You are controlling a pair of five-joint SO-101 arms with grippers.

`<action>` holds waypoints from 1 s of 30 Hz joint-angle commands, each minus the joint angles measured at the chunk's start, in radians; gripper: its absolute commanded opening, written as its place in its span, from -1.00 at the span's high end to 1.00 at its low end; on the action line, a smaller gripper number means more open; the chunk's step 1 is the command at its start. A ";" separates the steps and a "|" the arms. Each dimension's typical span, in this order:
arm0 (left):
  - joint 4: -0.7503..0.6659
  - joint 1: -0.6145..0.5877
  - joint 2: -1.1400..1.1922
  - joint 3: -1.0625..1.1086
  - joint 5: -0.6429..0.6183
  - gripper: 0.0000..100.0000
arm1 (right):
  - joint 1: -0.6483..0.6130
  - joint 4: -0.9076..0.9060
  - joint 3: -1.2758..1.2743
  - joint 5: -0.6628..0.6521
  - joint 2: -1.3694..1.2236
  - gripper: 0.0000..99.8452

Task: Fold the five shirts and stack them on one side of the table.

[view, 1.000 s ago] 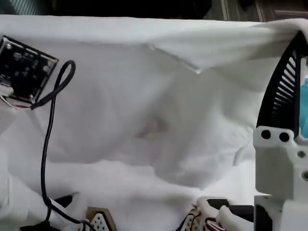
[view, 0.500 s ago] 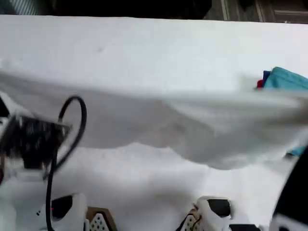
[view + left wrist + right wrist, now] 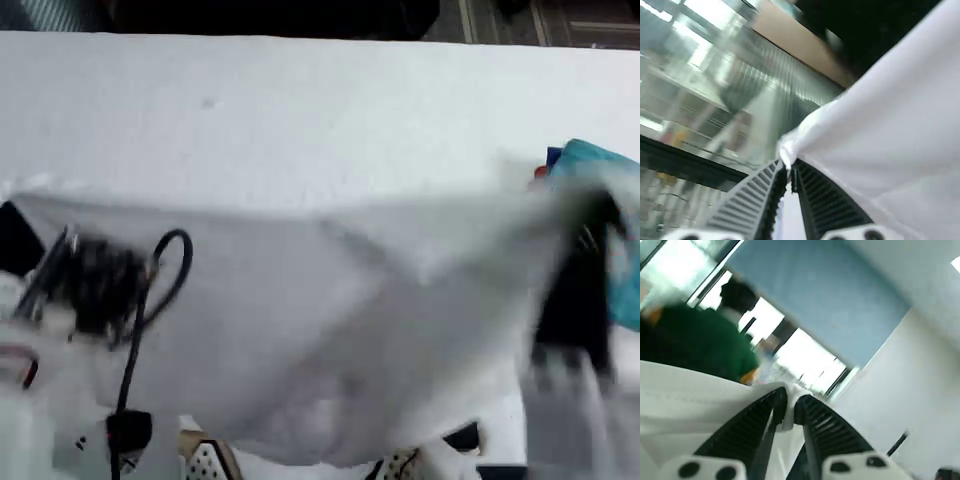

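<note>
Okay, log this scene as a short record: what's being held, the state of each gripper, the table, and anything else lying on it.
held item: white shirt, spread wide and hanging above the table
left gripper: shut on a bunched edge of the white shirt
right gripper: shut on another edge of the white shirt
table: white top
other item: teal cloth at the table's right edge in the high view, with small red and blue parts beside it
</note>
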State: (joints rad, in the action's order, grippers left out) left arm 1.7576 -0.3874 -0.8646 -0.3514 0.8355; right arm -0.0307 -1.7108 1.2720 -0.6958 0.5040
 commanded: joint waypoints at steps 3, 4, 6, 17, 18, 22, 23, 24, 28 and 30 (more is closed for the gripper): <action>-0.221 0.007 -0.030 0.468 0.002 0.95 | -0.018 -0.001 -0.354 0.098 -0.097 0.96; -0.285 0.007 -0.031 0.551 0.002 0.95 | -0.047 0.005 -0.425 0.103 -0.104 0.96; -0.422 0.007 -0.027 0.701 0.002 0.95 | -0.093 0.027 -0.566 0.103 -0.113 0.96; -1.119 0.008 0.084 1.114 0.077 0.95 | -0.173 0.684 -1.249 0.164 -0.124 0.96; -1.148 0.008 0.131 1.106 0.098 0.95 | -0.173 0.759 -1.286 0.164 -0.124 0.96; -1.214 0.007 0.358 0.968 0.121 0.95 | -0.173 1.064 -1.401 0.163 -0.134 0.96; -1.215 0.007 0.421 0.911 0.121 0.95 | -0.173 1.130 -1.418 0.161 -0.148 0.96; -1.215 0.008 0.486 0.852 0.121 0.95 | -0.173 1.185 -1.422 0.161 -0.170 0.96; -1.206 0.028 0.751 0.603 0.121 0.95 | -0.166 1.340 -1.395 0.163 -0.289 0.96; -1.206 0.039 0.868 0.485 0.121 0.95 | -0.165 1.392 -1.353 0.160 -0.355 0.96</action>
State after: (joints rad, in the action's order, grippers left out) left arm 0.5731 -0.3644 -0.1450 0.3345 0.9521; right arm -0.1979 -0.4143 -0.1504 -0.5347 0.2018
